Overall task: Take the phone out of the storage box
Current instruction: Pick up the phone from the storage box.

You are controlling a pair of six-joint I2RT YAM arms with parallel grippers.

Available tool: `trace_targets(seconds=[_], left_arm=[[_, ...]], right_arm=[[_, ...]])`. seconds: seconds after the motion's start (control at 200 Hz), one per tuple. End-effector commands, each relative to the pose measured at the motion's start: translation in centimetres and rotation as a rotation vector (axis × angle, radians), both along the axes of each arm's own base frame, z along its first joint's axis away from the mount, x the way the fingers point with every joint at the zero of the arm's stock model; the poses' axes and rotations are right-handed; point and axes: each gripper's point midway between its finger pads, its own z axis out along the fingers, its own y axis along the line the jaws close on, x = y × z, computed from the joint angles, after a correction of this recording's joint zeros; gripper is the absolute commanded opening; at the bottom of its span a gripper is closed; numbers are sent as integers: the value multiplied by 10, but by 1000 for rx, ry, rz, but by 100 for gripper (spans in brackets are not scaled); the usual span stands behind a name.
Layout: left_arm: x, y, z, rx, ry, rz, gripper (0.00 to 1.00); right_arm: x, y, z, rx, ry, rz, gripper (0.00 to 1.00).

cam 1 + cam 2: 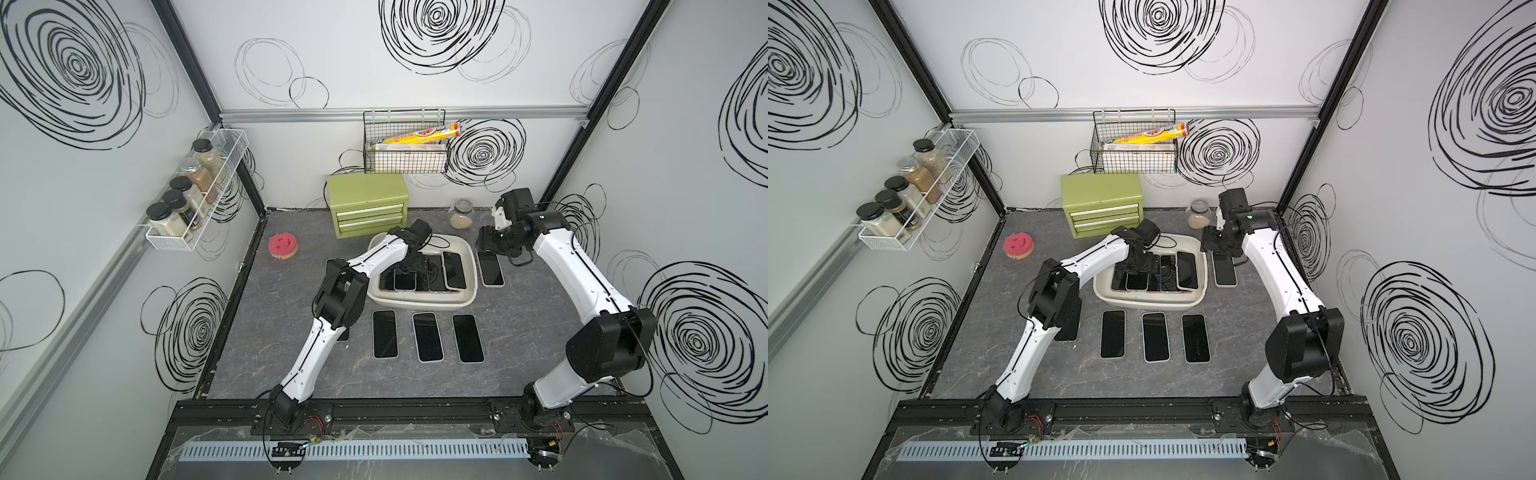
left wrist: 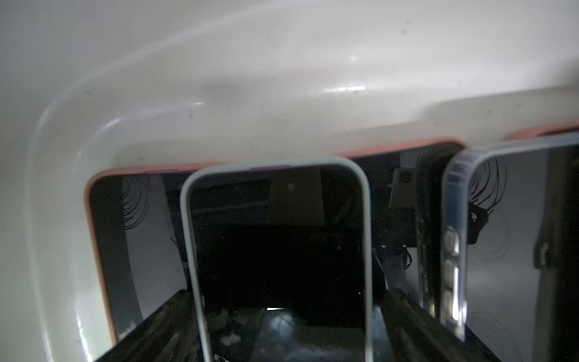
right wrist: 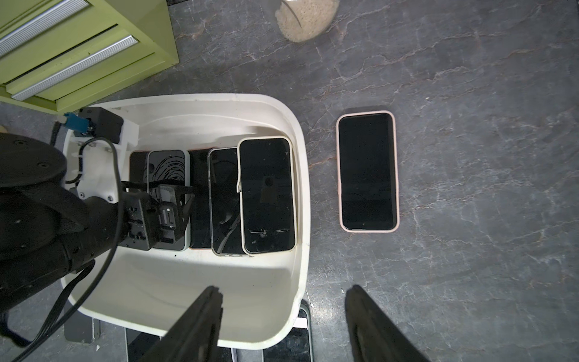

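We're at the grasp step, as we read it: L gripper (image 1: 411,268) is down inside the storage box (image 1: 419,302), jaws spread wide and not yet closed on anything, w/ the pale-blue-cased phone (image 2: 279,250) lying btw them in the left wrist view. That phone sits in the left part of the box, resting partly on a coral-cased phone (image 2: 106,250), w/ a clear-cased phone (image 2: 501,235) just beside it on the right. R gripper (image 3: 285,291) hangs above the box's far right corner, jaws apart, holding nothing. A pink-cased phone (image 3: 367,170) lies on the table (image 1: 274,324) just right of the box, and four more phones (image 1: 426,336) lie in a row near of it. Nxt move, in our view: close L jaws on the phone's long edges, lift straight up so neighbours don't drag, clear the rim, then set it down on bare table.
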Motion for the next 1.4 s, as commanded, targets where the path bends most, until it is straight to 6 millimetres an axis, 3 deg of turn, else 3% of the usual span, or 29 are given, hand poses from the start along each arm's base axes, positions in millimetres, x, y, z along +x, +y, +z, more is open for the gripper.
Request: trace_targets(seconds=[0.0, 0.285, 0.446, 0.611, 0.776, 0.971, 1.392], left_arm=[[-2, 4, -17, 31, 28, 15, 97], [-5, 11, -24, 64, 54, 12, 76], [0, 13, -16, 59, 32, 19, 64], [12, 14, 9, 27, -30, 28, 56], [23, 12, 47, -52, -97, 37, 48], [29, 17, 80, -142, -121, 59, 44], [15, 3, 125, -309, -101, 31, 39]], right_arm=[[-7, 2, 9, 5, -21, 30, 66], [-13, 4, -1, 21, -1, 38, 65], [-17, 8, -7, 41, 12, 45, 64], [-29, 29, -14, 149, 51, 118, 65], [-48, 68, -13, 406, 60, 215, 67], [-60, 95, -8, 628, 23, 283, 68], [-58, 133, -40, 656, 17, 394, 70]])
